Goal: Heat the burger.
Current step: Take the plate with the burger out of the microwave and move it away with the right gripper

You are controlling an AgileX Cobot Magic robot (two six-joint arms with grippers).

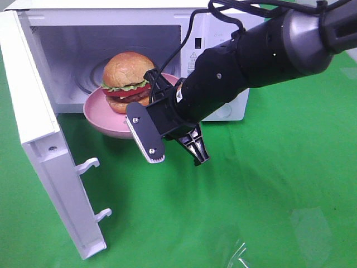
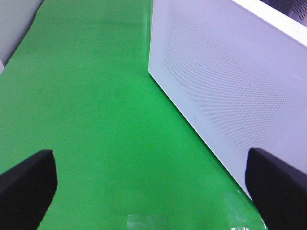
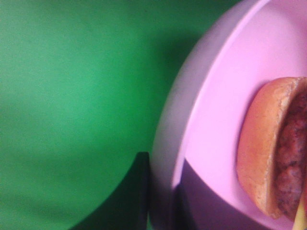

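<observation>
- Nearest the high camera, my right arm reaches in from the right, and my right gripper (image 1: 167, 114) meets the near rim of the pink plate (image 1: 95, 109) at the microwave (image 1: 217, 39) mouth.
- On that plate sits the burger (image 1: 127, 81), partly inside the cavity, with the plate's front edge jutting out over the green cloth (image 1: 268, 190).
- Swung wide on the left stands the microwave door (image 1: 39, 139).
- From my left wrist, my left gripper (image 2: 151, 184) shows both fingers (image 2: 24, 187) spread far apart over the cloth, holding nothing, beside the white door panel (image 2: 225, 81).
- From my right wrist, a dark finger (image 3: 136, 196) presses against the plate's rim (image 3: 165, 158); my jaws are pinched tight on it, the burger's bun (image 3: 261, 148) just beyond.
</observation>
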